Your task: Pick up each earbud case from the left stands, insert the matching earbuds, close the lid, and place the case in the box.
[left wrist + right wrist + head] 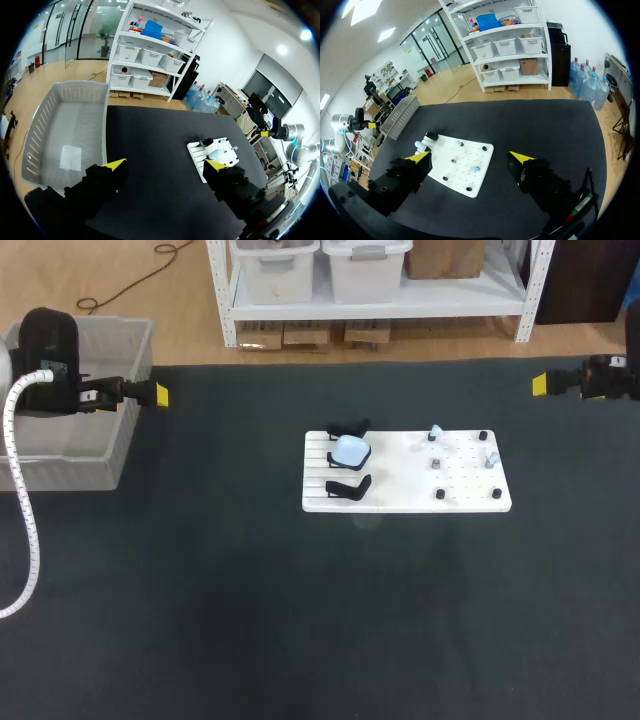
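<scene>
A white board lies mid-table. On its left side a pale blue earbud case rests on a black stand, with an empty black stand just in front. Two small earbuds sit on the board's right half. My left gripper hovers open at the far left, beside the grey box. My right gripper hovers open at the far right. From the left wrist, the gripper sees the case well ahead. From the right wrist, the gripper sees the case and board below.
The grey box stands at the table's left edge, with only a clear sheet inside. Black pegs stand at the corners of the board's right half. Dark table mat surrounds the board on all sides.
</scene>
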`<state>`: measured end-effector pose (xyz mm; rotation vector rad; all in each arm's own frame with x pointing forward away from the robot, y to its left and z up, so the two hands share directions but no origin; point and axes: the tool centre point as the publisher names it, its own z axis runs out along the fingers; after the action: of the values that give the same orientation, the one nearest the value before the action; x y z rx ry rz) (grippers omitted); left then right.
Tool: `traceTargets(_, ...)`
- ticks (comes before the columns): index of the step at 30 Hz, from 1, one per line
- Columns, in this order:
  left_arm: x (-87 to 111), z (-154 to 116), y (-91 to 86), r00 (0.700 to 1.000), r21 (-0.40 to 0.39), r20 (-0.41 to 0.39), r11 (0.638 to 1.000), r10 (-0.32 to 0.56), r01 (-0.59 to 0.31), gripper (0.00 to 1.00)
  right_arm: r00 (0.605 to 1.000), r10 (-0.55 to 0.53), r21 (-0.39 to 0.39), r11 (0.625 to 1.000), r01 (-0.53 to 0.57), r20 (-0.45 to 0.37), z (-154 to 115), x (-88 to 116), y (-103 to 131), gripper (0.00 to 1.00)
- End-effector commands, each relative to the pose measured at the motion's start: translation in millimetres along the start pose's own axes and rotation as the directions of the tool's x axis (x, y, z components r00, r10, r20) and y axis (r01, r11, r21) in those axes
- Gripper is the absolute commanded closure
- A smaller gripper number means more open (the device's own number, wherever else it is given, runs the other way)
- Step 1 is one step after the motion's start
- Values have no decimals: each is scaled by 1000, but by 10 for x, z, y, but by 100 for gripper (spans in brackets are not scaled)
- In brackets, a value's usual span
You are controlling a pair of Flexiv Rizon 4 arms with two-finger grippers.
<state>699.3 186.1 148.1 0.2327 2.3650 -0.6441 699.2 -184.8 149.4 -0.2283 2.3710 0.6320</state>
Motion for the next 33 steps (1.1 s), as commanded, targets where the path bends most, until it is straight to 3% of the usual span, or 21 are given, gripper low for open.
traceTargets(1, -10, -2, -13, 1000, -7, -5, 1000, -1, 1, 0, 1000, 0, 1, 1000, 0, -1, -2, -2, 2, 0)
traceTargets(20, -19, -15, -19, 1000, 4, 3, 1000, 2, -2, 0, 1000, 0, 1, 1000, 0, -1, -2, -2, 2, 0)
traceTargets(27, -72, -35, -101, 996, 93, 31, 992, 88, -90, 0, 1000, 0, 1, 1000, 0, -1, -2, -2, 2, 0)
traceTargets(33, -140, -43, -232, 971, 182, 69, 955, 227, -236, 0, 1000, 0, 1, 1000, 0, -1, -2, -2, 2, 0)
